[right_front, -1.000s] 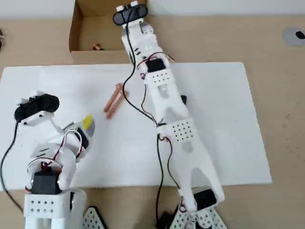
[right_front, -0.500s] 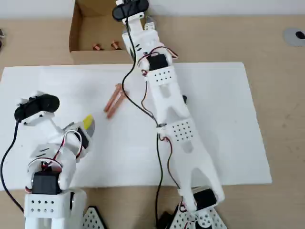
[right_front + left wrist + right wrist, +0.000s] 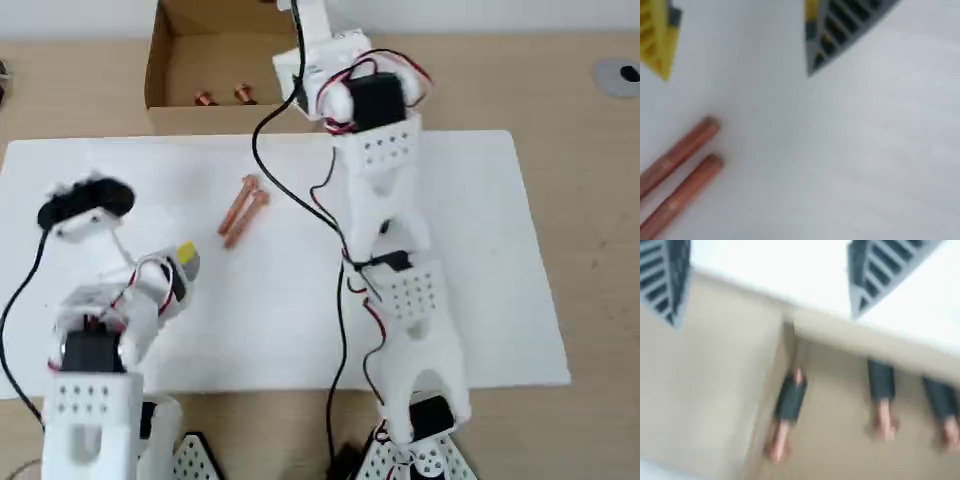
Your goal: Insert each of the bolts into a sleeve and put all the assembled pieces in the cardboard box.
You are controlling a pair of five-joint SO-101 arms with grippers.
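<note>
High view: two bare copper bolts [image 3: 243, 210] are seen lying side by side, touching and slanted, on the white sheet [image 3: 460, 250] that is spread over the desk [image 3: 585, 200], in the sheet's far half. The cardboard box [image 3: 156, 70] is set on the desk just beyond the sheet's far edge, and two copper ends [image 3: 242, 95] are shown against its near wall. The right arm [image 3: 385, 200] is stretched across the sheet to the box's corner, where its tip is cut off by the frame. In the right wrist view the right claw [image 3: 765, 317] is held wide open, with nothing between its grey fingers [image 3: 875, 270]. Beneath it three assembled pieces [image 3: 882, 385], each a dark sleeve with copper protruding, are seen lying inside the box, one of them along a fold of the wall. The left arm [image 3: 95, 330] is folded over the sheet's left part, well apart from the box. In the left wrist view the left claw [image 3: 735, 70] is likewise spread open and empty over the sheet, and the ends of the two bolts are seen near it, untouched.
</note>
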